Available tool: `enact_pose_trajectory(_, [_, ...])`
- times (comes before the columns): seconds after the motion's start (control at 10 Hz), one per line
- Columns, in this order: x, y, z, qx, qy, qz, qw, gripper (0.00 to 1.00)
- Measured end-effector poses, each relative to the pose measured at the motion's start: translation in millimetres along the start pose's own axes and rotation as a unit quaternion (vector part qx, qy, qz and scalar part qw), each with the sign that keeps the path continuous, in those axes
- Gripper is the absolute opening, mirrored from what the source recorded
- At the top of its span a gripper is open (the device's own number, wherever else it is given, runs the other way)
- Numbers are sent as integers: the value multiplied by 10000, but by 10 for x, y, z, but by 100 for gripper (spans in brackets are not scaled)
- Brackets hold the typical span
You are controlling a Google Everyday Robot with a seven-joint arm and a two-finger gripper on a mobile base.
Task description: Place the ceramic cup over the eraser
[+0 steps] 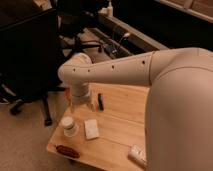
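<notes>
The ceramic cup [69, 126] is small, white and round, and stands on the wooden table [120, 125] near its left front corner. The eraser [100, 101] is a narrow black bar lying on the table further back, to the right of the cup. My gripper [81, 104] hangs down from the thick white arm, above the table just behind the cup and left of the eraser. It holds nothing that I can see.
A flat white block [91, 129] lies right of the cup. A dark red oval object [66, 150] lies at the front left edge. A white object [137, 154] lies at the front right. Dark office chairs [30, 55] stand behind the table.
</notes>
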Motion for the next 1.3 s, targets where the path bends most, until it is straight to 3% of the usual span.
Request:
enact_pose_trajectory(0.1, [-4,56,13,55,-48,-118,9999,65])
enact_pose_trajectory(0.4, [43,605,97,89,-223,-755,9969,65])
enact_pose_trajectory(0.7, [74,1036,231,59,-214,-1197,9926,65])
enact_pose_trajectory(1.3, [-70,1114,707,236,135,-1332,9907,65])
